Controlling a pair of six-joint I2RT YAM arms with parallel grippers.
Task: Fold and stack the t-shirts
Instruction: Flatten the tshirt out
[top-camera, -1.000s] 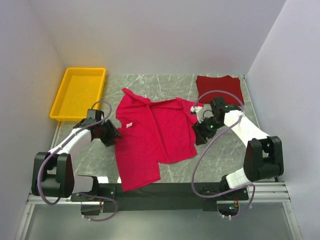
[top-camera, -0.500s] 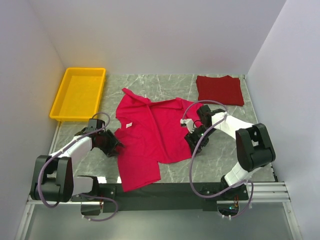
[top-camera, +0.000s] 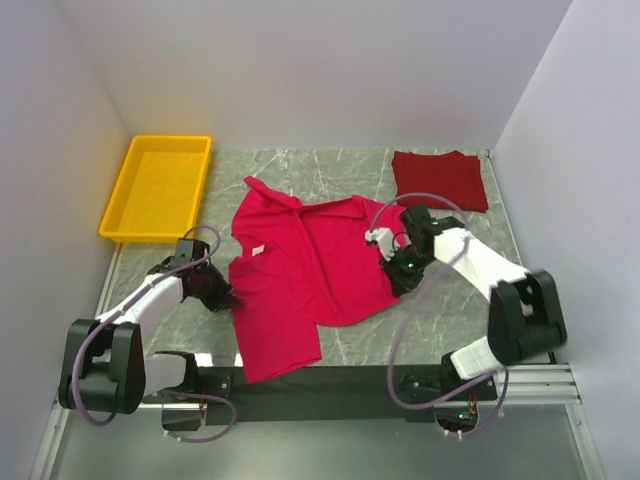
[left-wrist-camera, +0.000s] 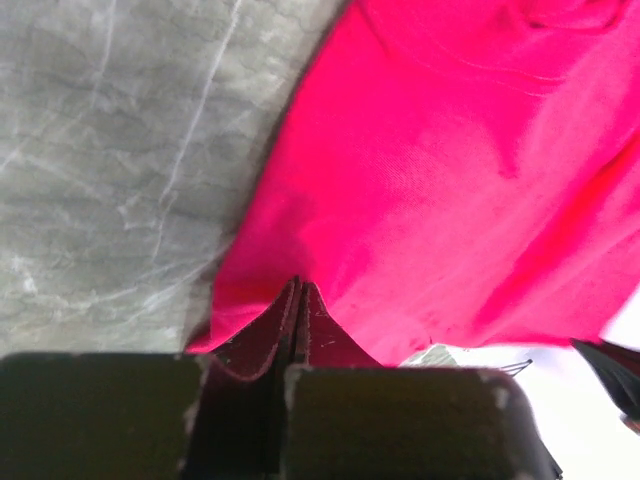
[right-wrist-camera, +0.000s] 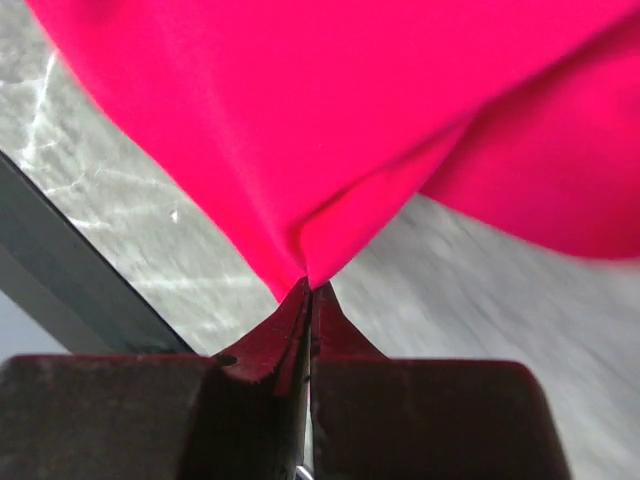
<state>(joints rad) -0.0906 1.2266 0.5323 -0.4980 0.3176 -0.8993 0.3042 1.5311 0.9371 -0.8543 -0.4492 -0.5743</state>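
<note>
Overhead: crimson-pink t-shirt spread rumpled mid-tabletop, white neck label up, pinched at its left edge by left gripper and at its right edge by right gripper. Maroon t-shirt flat at far right corner, well apart; yellow tray far left. Left wrist: clenched on a peak of pink cloth at the edge. Right wrist: clenched on a pinched pink fold.

We note white link shells and black joint housings on the left arm and right arm, each with a looping grey-lilac cable. The left gripper and right gripper carry matte black, tapered fingers.
</note>
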